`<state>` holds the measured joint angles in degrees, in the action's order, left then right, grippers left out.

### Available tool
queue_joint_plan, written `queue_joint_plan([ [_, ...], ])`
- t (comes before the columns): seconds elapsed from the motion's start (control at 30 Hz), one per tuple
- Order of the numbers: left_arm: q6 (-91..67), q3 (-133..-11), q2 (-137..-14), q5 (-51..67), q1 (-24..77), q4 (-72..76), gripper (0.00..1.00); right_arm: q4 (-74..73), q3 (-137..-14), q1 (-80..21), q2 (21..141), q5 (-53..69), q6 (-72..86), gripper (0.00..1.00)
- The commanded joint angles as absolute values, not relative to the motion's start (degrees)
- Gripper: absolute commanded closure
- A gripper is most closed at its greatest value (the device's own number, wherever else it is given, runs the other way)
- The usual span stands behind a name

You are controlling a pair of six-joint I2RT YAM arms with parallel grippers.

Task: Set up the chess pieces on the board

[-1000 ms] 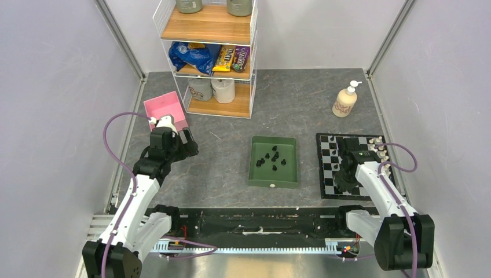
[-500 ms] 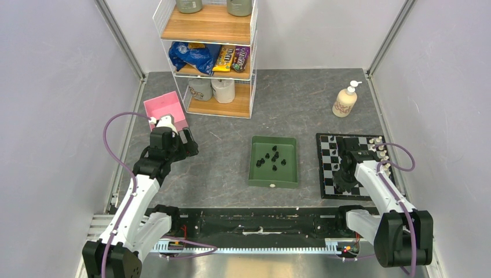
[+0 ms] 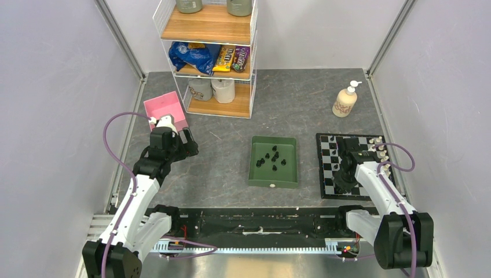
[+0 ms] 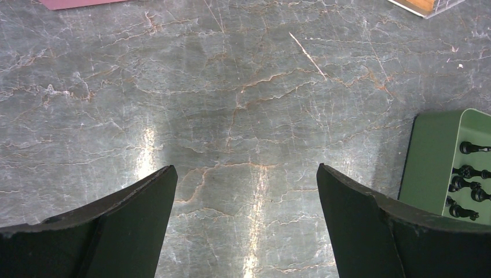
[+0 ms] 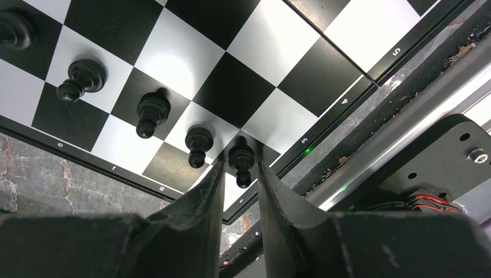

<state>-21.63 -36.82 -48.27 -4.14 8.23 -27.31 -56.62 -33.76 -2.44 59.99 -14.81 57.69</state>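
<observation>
While the black pawn (image 5: pixel 241 157) stands on a square near the corner of the board (image 5: pixel 191 52), ending a row of other pawns (image 5: pixel 198 143), the right gripper (image 5: pixel 240 171) should lift straight up. Its jaws stand slightly apart, flanking the pawn without visibly clamping it, so any sideways drift could topple it. More black pieces (image 3: pixel 273 157) wait in the green tray (image 3: pixel 272 182). The left gripper (image 4: pixel 244 174) hangs wide open and empty over the table (image 4: pixel 231 87).

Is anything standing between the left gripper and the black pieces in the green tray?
Nothing visible does. Only bare table lies between the open left gripper and the green tray. The black pieces sit just inside its near wall.
</observation>
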Motion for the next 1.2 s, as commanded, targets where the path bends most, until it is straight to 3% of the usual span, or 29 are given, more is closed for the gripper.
queue_joint_plan([
  [0.0, -22.85, -37.98, -48.07, -3.37, 8.35, -25.33, 0.02, -58.34, -34.87, -2.25, 58.45, -15.05, 57.62, 0.66],
  [0.5, -22.83, -38.06, -47.77, -3.17, 8.35, -25.32, 0.02, -66.27, -45.56, -2.55, 49.04, -10.32, 53.24, 0.6],
  [0.77, -22.99, -38.24, -47.71, -2.86, 8.35, -25.32, 0.02, -57.95, -52.42, -4.03, 50.53, 3.84, 46.2, 0.55],
  [1.17, -23.58, -38.42, -47.99, -1.45, 8.35, -25.22, 0.03, -50.91, -67.39, -31.25, 71.75, -5.5, 41.57, 0.54],
])
